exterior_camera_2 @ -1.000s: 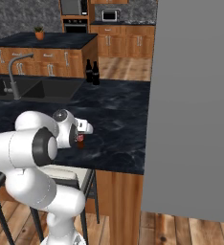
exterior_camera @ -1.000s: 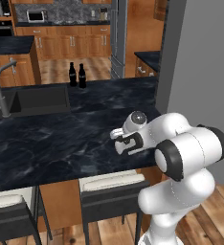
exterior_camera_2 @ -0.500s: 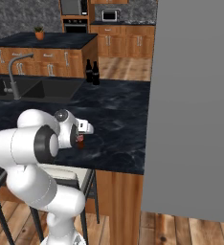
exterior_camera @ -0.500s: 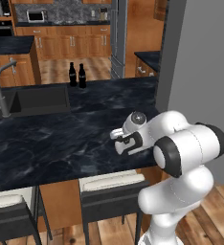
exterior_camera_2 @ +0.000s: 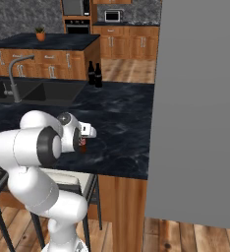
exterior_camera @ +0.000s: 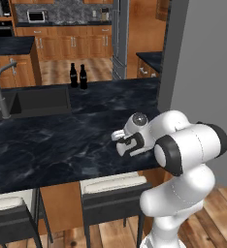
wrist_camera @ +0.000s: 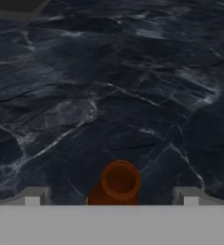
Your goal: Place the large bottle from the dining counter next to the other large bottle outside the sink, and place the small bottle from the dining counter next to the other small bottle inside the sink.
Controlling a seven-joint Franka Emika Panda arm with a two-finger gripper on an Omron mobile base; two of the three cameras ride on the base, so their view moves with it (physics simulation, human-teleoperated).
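The small bottle (wrist_camera: 119,182), amber-brown, stands upright on the dining counter (exterior_camera: 62,140); in the hand view I look down onto its round mouth. My gripper (wrist_camera: 111,196) hangs open right above it, one fingertip on each side and clear of the glass. From the right base view the bottle's red label (exterior_camera_2: 82,144) peeks out under the gripper (exterior_camera_2: 84,137). In the left base view the gripper (exterior_camera: 127,145) covers the bottle. Two tall black bottles (exterior_camera: 78,76) stand side by side beyond the sink (exterior_camera: 38,99). The other small bottle is hidden.
A grey gooseneck faucet (exterior_camera: 4,92) rises at the sink's near side. A large grey wall panel (exterior_camera_2: 200,108) stands close on the right of the counter. Two dark stools with pale cushions (exterior_camera: 110,186) sit under the counter's near edge.
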